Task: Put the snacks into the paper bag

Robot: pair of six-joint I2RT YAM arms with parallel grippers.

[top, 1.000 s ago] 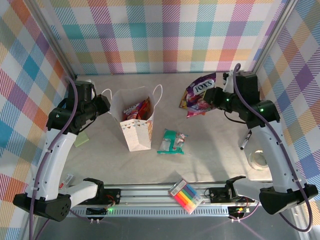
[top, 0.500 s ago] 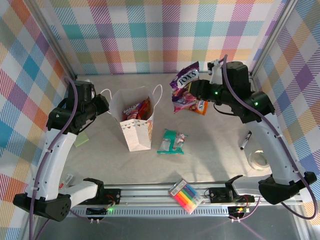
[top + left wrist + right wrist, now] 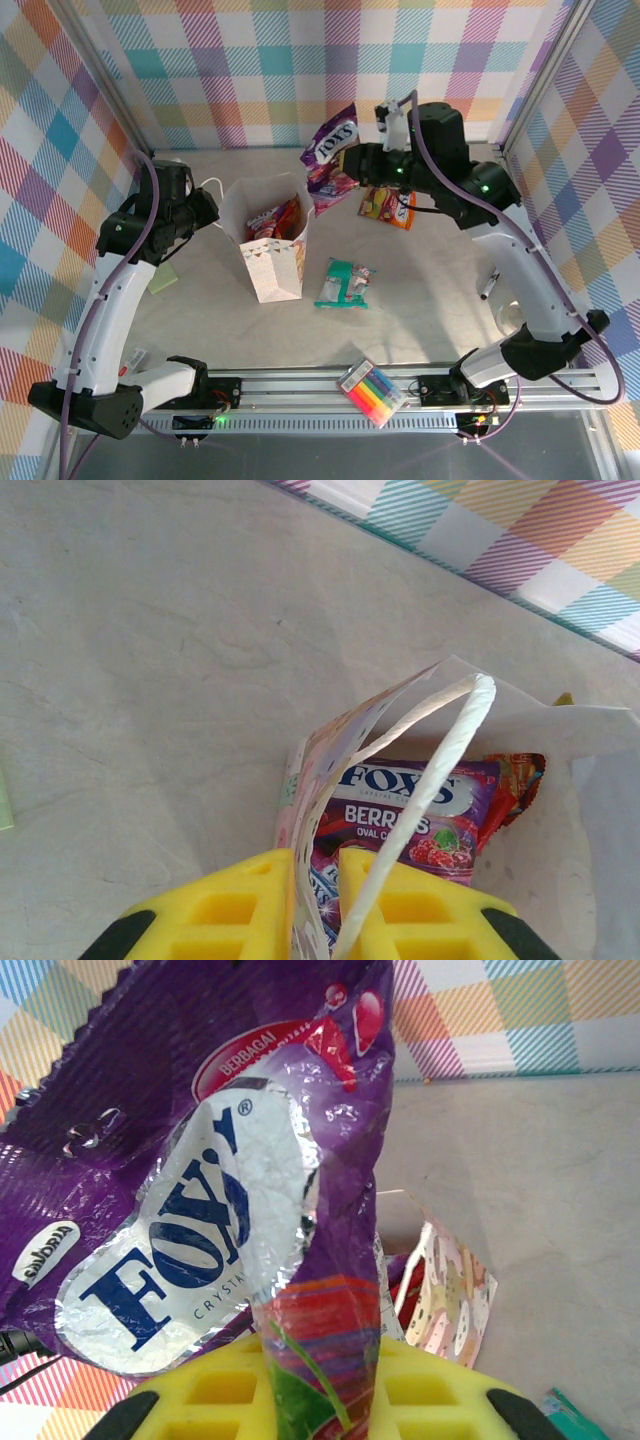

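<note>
The white paper bag (image 3: pixel 272 262) stands upright and open at centre left. My left gripper (image 3: pixel 212 208) is shut on its left wall (image 3: pixel 300 810), next to a rope handle (image 3: pixel 432 770). Inside the bag, the left wrist view shows a purple Fox's packet (image 3: pixel 410 815) and a red packet (image 3: pixel 517 778). My right gripper (image 3: pixel 352 163) is shut on the purple candy bag (image 3: pixel 330 160), hanging in the air near the paper bag's right rim. In the right wrist view the candy bag (image 3: pixel 200 1160) is pinched between the yellow fingers (image 3: pixel 230 1390). A teal packet (image 3: pixel 345 283) and an orange packet (image 3: pixel 390 208) lie on the table.
A pack of coloured markers (image 3: pixel 372 392) rests on the front rail. A pen (image 3: pixel 490 285) and a tape roll (image 3: pixel 512 320) lie at the right, a green note (image 3: pixel 163 281) at the left. Plaid walls close the back and sides.
My right arm has swung left and up with the purple candy bag, from the right side of the table to near the paper bag's right rim. The left gripper has kept its hold.
</note>
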